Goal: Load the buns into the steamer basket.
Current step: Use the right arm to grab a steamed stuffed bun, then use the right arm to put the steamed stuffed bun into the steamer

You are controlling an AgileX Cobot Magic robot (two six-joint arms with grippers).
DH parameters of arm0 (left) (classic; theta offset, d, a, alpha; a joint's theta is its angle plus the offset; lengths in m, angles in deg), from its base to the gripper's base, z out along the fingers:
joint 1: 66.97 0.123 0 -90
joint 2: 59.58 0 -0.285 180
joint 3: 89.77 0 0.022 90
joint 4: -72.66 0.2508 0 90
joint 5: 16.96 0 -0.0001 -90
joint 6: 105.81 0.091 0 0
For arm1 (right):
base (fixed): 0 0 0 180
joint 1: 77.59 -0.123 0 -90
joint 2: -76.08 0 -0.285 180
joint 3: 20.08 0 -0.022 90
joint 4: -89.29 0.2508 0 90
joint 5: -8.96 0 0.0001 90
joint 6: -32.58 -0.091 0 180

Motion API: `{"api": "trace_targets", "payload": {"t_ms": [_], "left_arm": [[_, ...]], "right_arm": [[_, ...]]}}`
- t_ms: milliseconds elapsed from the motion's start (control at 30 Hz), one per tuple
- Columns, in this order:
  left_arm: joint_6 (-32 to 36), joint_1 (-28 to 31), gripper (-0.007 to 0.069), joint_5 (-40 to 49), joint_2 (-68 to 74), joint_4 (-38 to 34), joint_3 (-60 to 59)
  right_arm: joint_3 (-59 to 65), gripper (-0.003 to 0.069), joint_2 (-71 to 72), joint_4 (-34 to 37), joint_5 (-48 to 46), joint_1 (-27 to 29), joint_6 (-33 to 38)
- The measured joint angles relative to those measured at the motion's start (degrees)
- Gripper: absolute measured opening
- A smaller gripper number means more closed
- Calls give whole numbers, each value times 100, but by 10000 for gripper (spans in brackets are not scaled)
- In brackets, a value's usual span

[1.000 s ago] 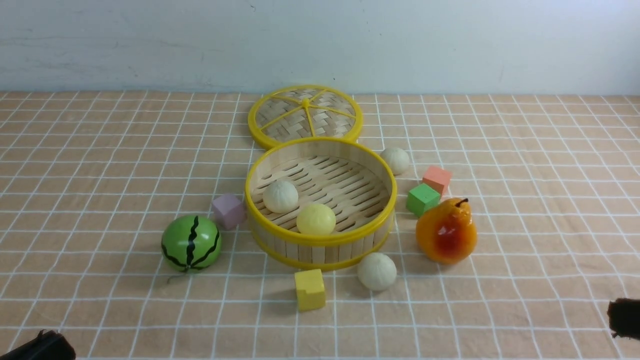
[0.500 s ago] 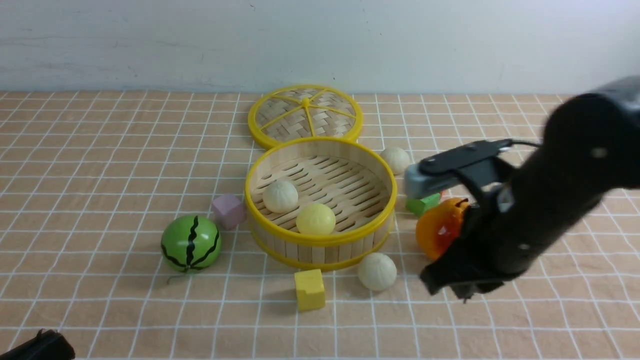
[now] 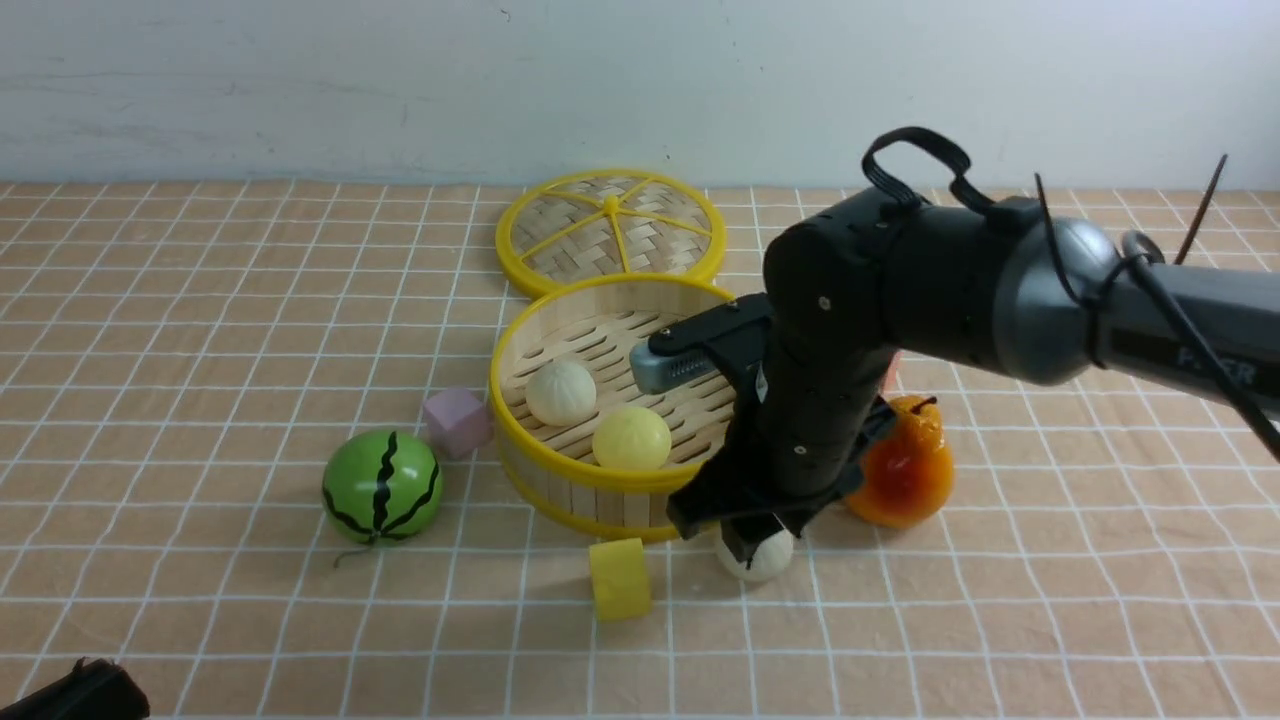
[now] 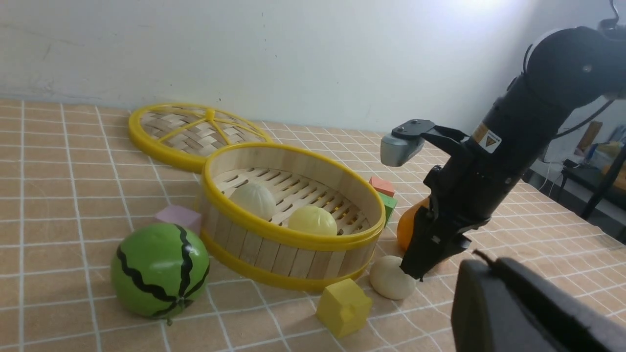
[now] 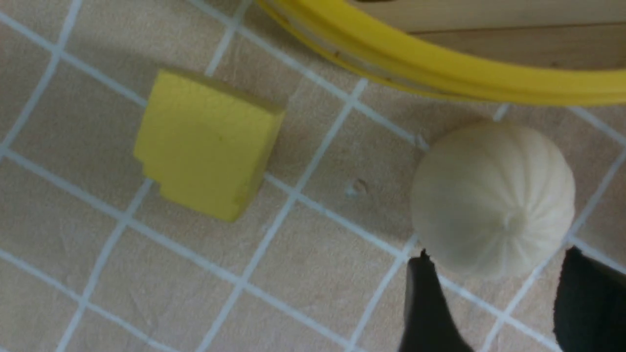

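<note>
The right gripper (image 5: 496, 274) hangs low with fingers (image 5: 430, 303) spread to straddle the off-white bun (image 5: 491, 205) just in front of the steamer basket (image 3: 640, 480), lined up, I'd say, to pinch it.

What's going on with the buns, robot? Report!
Right gripper open, at front bun on the table. Left gripper shut, off to the side. White bun, yellow bun in basket. Yellow block nearby, not touching.

Little room behind the bun (image 5: 491, 198)
The steamer basket (image 5: 415, 63) stands just behind; yellow cube (image 5: 205, 142) near, bare cloth (image 5: 318, 254) between.
</note>
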Motion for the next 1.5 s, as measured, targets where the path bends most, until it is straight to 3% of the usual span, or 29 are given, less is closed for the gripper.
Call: {"api": "trace_targets", "payload": {"t_ms": [200, 467, 800, 967, 1233, 1367, 1500], "left_arm": [[0, 0, -4, 5, 0, 0, 0], [0, 0, 3, 5, 0, 0, 0], [0, 0, 15, 5, 0, 0, 0], [0, 0, 20, 5, 0, 0, 0], [0, 0, 29, 0, 0, 0, 0], [0, 0, 31, 0, 0, 0, 0], [0, 0, 34, 5, 0, 0, 0]], "right_arm": [[-11, 351, -127, 25, 402, 221, -20], [-11, 280, -282, 653, 577, 406, 103], [-20, 140, -392, 736, 598, 406, 264], [-51, 10, -404, 660, 474, 406, 364], [-46, 3, 385, 773, -351, 406, 624], [-92, 3, 838, 826, -157, 412, 686], [-385, 5, 791, 903, 629, 537, 686]]}}
